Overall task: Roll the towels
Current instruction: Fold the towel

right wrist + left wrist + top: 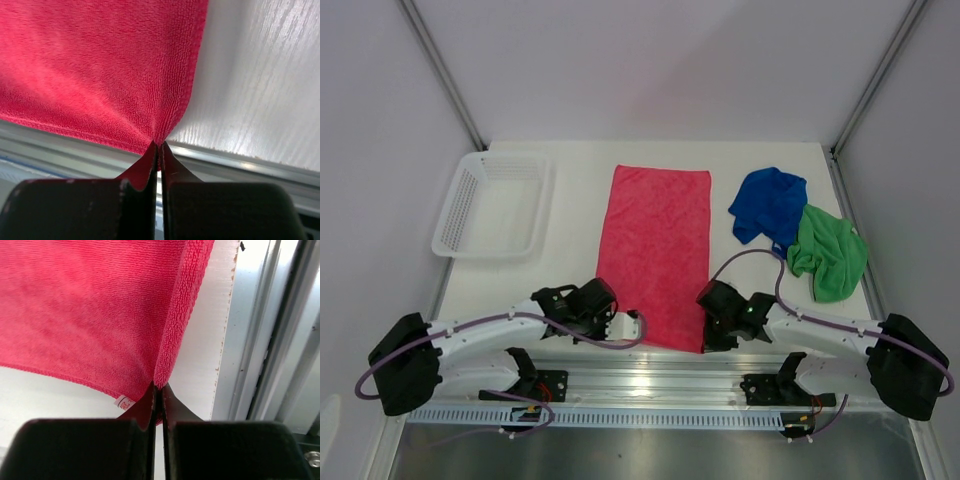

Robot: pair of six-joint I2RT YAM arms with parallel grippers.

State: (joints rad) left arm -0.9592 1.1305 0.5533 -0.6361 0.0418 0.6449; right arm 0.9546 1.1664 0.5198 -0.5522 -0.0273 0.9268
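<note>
Pink towel point(655, 250): spread flat mid-desk point(575, 200), long side running away from the arms; near edge at the desk's front lip.
Left jaws: closed on the near-left corner of the pink towel; small white tag point(124, 402) just beside the pinch.
Right jaws: closed on the near-right corner; cloth gathered into the tips.
Blue towel point(768, 205): crumpled, far right of desk, apart from the pink one.
Green towel point(830, 252): crumpled, touching the blue towel's near-right side.
Step, as judged: start of the first roll; both near corners held, nothing rolled yet.
Risk, thin grip: only the corner tips pinched; could slip out on lifting, leaving one side behind and a skewed roll.
Risk, uneven travel: one arm leading the other, likely a cone instead of a cylinder.
Risk, loose start: first turn too wide, roll apt to spring open on release.
Risk, front lip: corners at the desk edge; cloth could snag on the metal rail point(650, 385).
Basket point(460, 205): white mesh, far left of desk, well apart from all towels; no towel in it.
</note>
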